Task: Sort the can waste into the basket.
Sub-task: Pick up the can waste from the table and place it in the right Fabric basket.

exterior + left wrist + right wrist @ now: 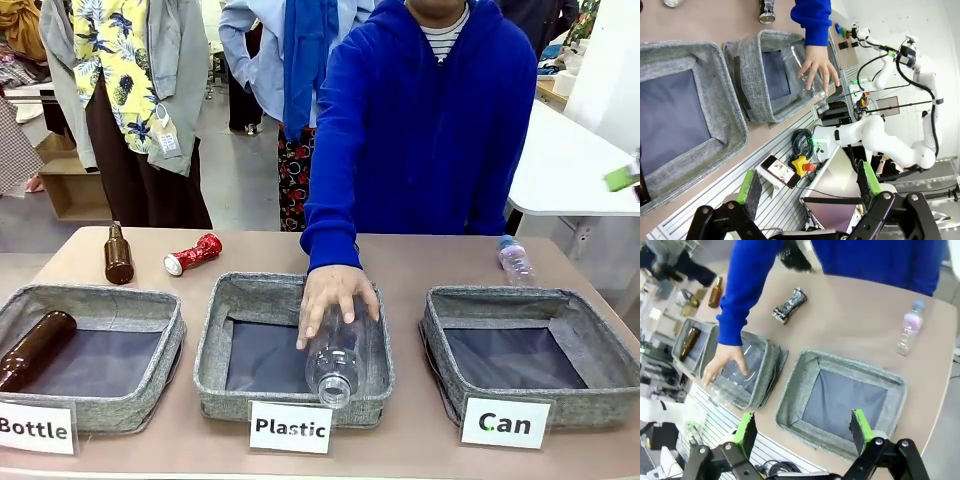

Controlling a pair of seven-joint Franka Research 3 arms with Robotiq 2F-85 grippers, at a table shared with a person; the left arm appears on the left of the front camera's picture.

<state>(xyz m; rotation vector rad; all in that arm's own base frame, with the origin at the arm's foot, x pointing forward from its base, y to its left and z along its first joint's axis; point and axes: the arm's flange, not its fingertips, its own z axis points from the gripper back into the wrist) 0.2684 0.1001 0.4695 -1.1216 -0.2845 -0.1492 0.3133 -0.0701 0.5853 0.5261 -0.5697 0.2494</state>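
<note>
right wrist view: released right pincer [802, 432], facing the can basket [792, 400], should reach eleven o'clock for the black can [789, 306], skirting the person's hand [725, 362].

A brown glass bottle [35, 348] is being cradled in the "Bottle" basket [100, 295]; a second brown bottle [118, 255] is lying on the bench [420, 260]. A clear plastic bottle [337, 365] is being propped inside the "Plastic" basket [220, 395].
</note>
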